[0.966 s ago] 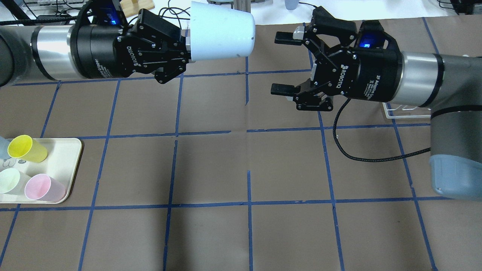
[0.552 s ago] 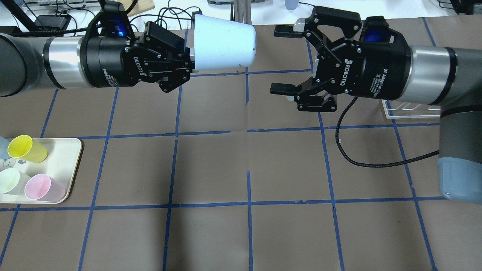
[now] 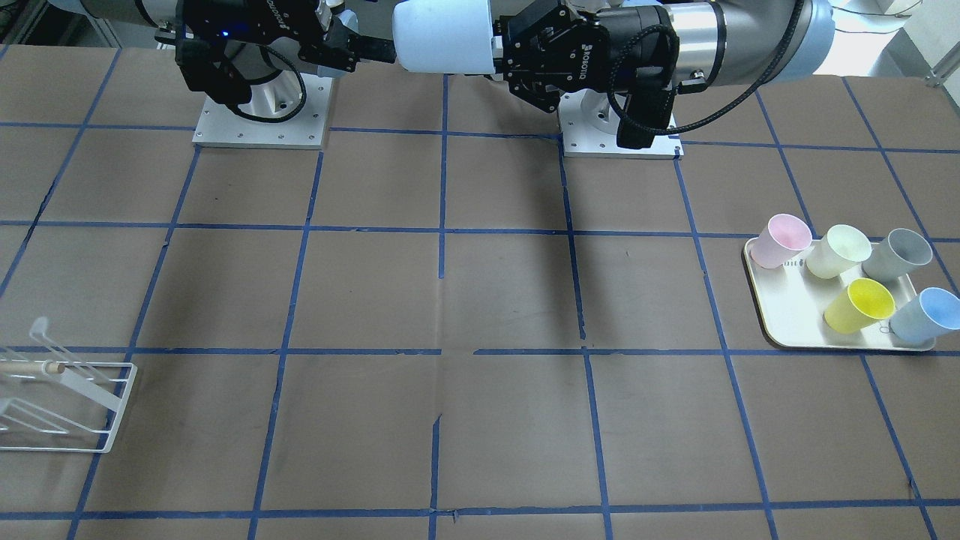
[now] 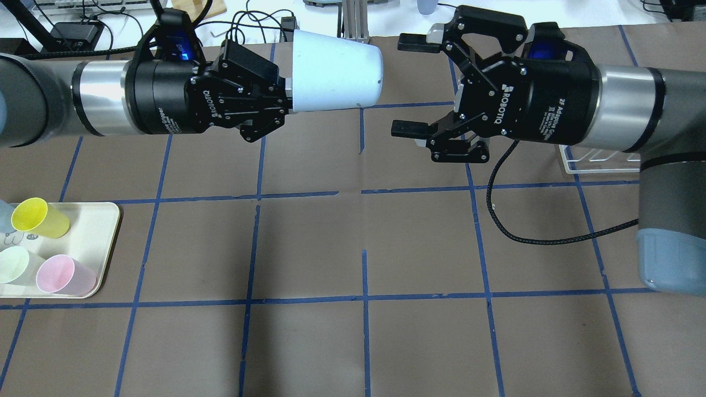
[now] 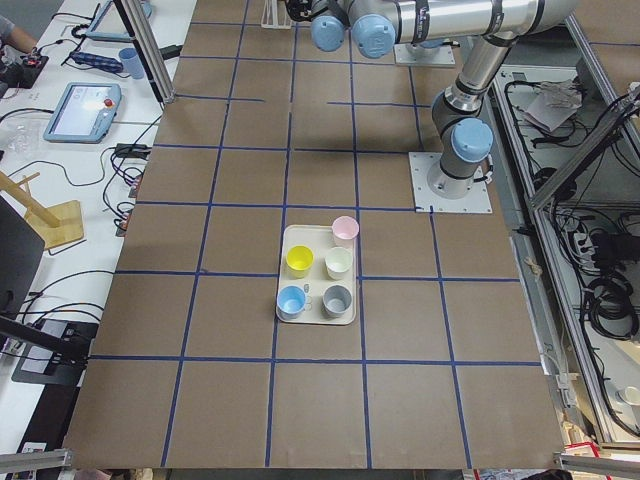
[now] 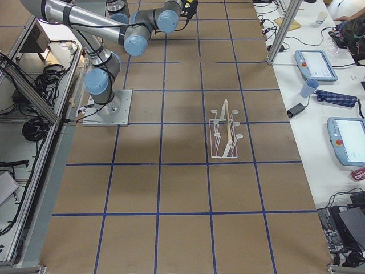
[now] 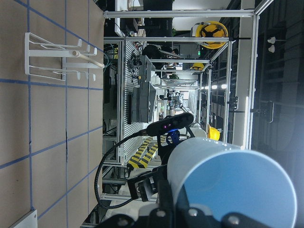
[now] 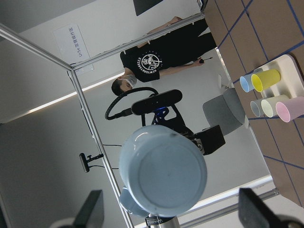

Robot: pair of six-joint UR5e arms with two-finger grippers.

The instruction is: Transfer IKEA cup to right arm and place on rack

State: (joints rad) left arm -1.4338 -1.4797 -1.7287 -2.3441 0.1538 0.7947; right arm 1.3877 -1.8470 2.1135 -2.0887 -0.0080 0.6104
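**Front-facing view.** Showed the IKEA cup (image 3: 442, 36) lying sideways in mid-air above the tabletop (image 3: 487, 300), clamped at its rim by the left end effector (image 3: 498, 46). Showed the right end effector (image 3: 379, 45) spread wide, level with the cup's closed base. Placed the rack (image 3: 90, 390) at lower left, well apart from both arms, and the tray (image 3: 780, 330) at the right, bearing a pink cup (image 3: 780, 240), cream cup (image 3: 838, 251), grey cup (image 3: 896, 253), yellow cup (image 3: 859, 304) and blue cup (image 3: 926, 315).

**Overhead view.** Confirmed the rim grip, mouth toward the left wrist, base pointing into the right end effector's open jaws; left a small gap between base and fingertips.

**Left wrist view.** Looked into the cup's bright blue inside; caught the rack in the upper left corner.

**Right wrist view.** Framed the cup's base between two blurred fingertips (image 8: 90, 211), touching neither.

**Side views.** Cut both arms at the top edge; gave no reading of either end effector. Located the rack upright on the tabletop, the tray mid-tabletop.
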